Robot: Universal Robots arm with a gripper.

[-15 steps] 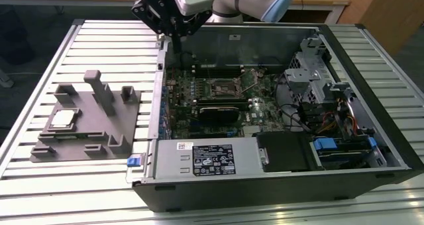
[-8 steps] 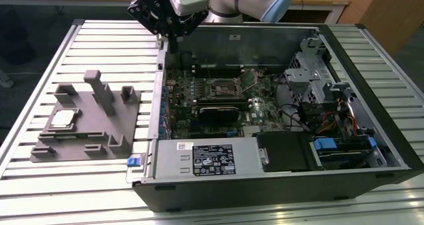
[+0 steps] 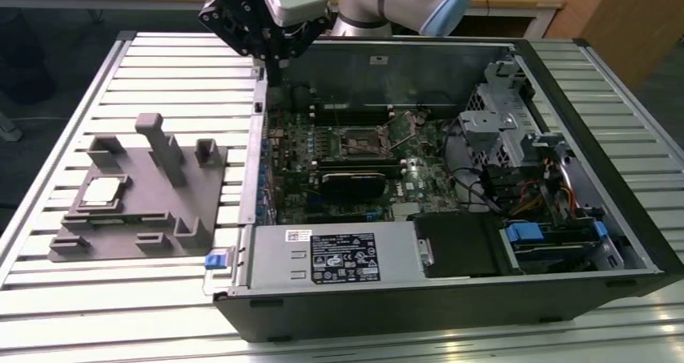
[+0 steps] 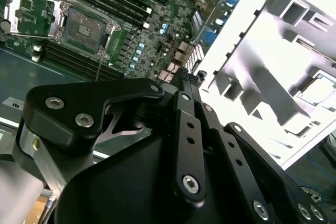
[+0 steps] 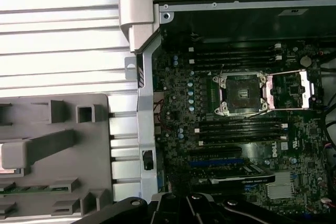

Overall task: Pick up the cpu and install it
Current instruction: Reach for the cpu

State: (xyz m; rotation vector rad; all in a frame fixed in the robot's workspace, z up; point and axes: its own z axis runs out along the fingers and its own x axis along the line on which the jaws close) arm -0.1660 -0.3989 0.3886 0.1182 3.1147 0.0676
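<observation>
You have not picked anything up yet: the cpu lies flat in the grey tray, toward the table edge on the exterior view's left. The socket in the computer case stands open and bare. Your gripper hangs above the case's far corner nearest the tray, well apart from the cpu and not holding it. It is shut.

arm: cut off at the exterior view's upper edge.
tray: cropped by the frame edge in the first wrist view; bleached by glare in the second wrist view, detail lost.
cpu: pale patch within that glare, outline unclear.
motherboard: partly hidden behind the gripper in the second wrist view.
</observation>
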